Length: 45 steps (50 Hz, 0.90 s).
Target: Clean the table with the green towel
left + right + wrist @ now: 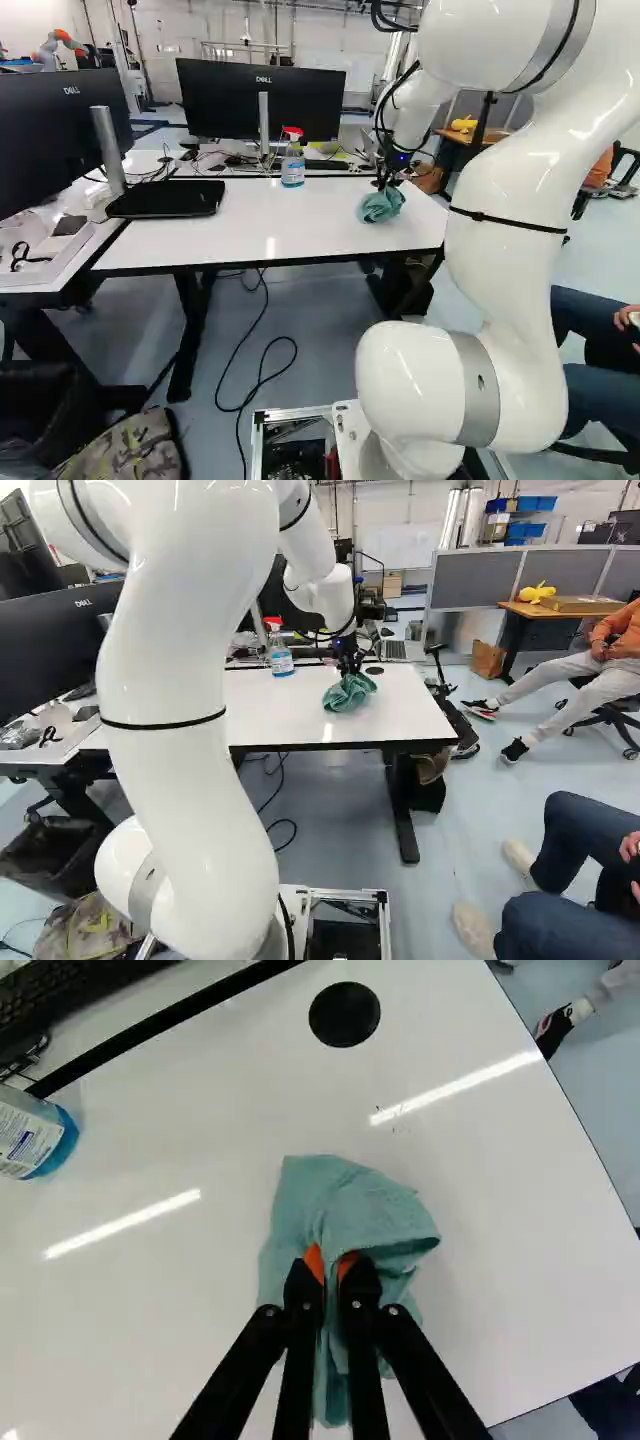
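At the far end of my arm, the gripper [390, 176] points down over the right part of the white table [240, 222]. Crumpled below it is the green towel [381, 205], also seen in the right base view. In the wrist view my gripper [330, 1265] is shut on the towel [360, 1210], a fold of cloth pinched between its orange pads. The cloth bunches around the fingertips and spreads over the tabletop. A few small dark specks [393, 1129] lie on the table beyond the towel.
A spray bottle [293, 164] stands near the table's back edge, left of the towel. Monitors [262, 100] rise behind and at the left. A round black disc [344, 1014] is set beyond the towel. Another robot [60, 46] stands far back. A seated person's legs [555, 880] are at the right.
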Motion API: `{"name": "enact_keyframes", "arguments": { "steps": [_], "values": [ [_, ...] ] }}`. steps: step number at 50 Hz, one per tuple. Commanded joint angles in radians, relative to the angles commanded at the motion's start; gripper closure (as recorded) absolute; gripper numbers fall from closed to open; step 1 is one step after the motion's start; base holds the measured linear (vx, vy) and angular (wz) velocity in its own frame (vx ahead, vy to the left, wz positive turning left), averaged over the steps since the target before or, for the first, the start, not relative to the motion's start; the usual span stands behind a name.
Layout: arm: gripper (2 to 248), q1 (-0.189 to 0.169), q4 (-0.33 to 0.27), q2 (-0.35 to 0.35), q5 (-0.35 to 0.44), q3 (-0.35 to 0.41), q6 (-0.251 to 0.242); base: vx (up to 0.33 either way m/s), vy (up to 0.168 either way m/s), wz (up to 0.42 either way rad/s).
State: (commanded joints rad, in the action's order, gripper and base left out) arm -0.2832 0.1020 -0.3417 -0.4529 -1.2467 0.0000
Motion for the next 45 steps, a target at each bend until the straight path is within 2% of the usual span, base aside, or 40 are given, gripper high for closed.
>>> {"name": "enact_keyframes", "arguments": {
  "steps": [18,45],
  "values": [
    [216,0.0,0.0,-0.066,0.065,-0.084,0.0,0.0,0.0,0.0],
    [216,-0.059,0.0,-0.132,0.186,-0.165,0.0,0.0,0.0,0.0]
  ]
}}
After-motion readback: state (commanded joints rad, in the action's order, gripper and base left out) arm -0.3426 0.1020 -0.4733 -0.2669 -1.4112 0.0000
